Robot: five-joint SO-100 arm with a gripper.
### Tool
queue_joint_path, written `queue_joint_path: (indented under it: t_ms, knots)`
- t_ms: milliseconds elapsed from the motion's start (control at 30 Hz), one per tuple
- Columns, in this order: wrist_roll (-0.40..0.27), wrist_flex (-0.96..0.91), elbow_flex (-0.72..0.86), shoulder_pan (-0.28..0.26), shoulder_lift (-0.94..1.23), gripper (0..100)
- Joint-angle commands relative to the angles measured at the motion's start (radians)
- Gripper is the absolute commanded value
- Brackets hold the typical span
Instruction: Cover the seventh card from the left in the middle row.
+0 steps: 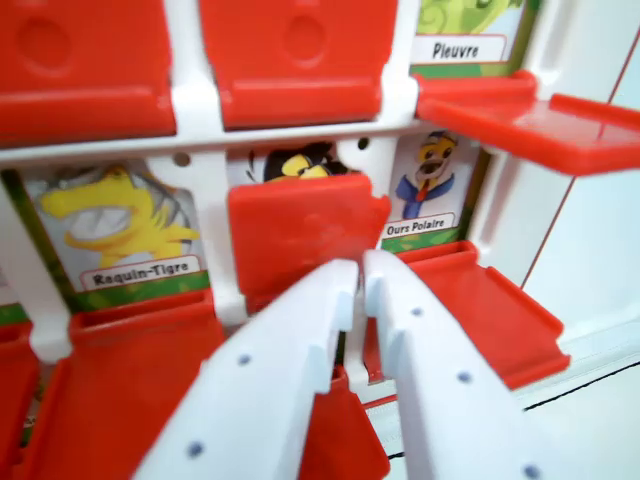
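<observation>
My white gripper [360, 268] reaches up from the bottom centre, its two fingers nearly together with only a thin slit between them and nothing held. The tips rest against a red flap [300, 225] that stands partly raised in the middle row. Behind that flap a card with a black and yellow figure [300, 162] shows only its top. To the wrist view's left the Requin-Tigre card [120, 225] is uncovered. To the wrist view's right the Ours Polaire card [430, 190] is uncovered too.
The white frame [200, 140] separates the rows. In the row above, two red flaps [85, 60] [295, 55] stand up; the Pieuvre card [455, 35] is open with its flap [540, 130] lying flat. Lowered flaps [480, 310] [130, 380] flank my fingers.
</observation>
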Motion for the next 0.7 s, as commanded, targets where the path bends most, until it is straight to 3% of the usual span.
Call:
queue_joint_path:
  t_ms: [0, 233, 667]
  knots:
    - [0.003, -0.015, -0.149, -0.031, 0.000, 0]
    - [0.011, -0.008, -0.204, -0.044, -0.034, 0]
    - [0.080, 0.118, -0.011, -0.026, 0.276, 0]
